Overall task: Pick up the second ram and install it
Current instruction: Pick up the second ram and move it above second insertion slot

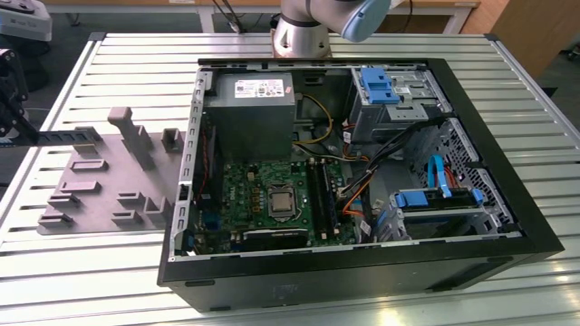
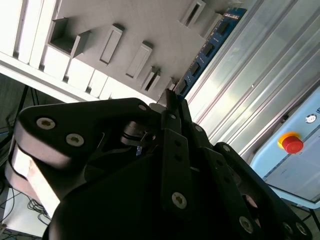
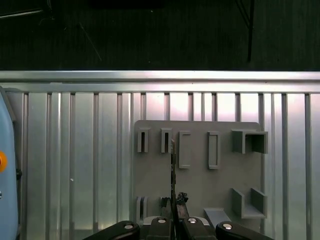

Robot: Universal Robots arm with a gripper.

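The second ram (image 2: 210, 44) is a long blue board with black chips, and my gripper (image 2: 172, 100) is shut on one end of it. It sticks out from the fingertips over the grey fixture plate (image 2: 150, 20). In the first wrist view the ram (image 3: 173, 167) shows edge-on as a thin line above the gripper (image 3: 174, 212). In the exterior view the gripper (image 1: 20, 132) is at the far left, level with the plate's far edge, with the ram (image 1: 68, 135) pointing towards the exterior view's right. The motherboard's black memory slots (image 1: 322, 193) lie well away inside the open computer case.
The grey fixture plate (image 1: 104, 180) with raised holders lies on the slatted aluminium table (image 1: 109, 272). The open black computer case (image 1: 363, 272) holds a green motherboard (image 1: 263, 197), power supply (image 1: 249, 109) and blue drive bays (image 1: 435, 200). A red stop button (image 2: 292, 143) is nearby.
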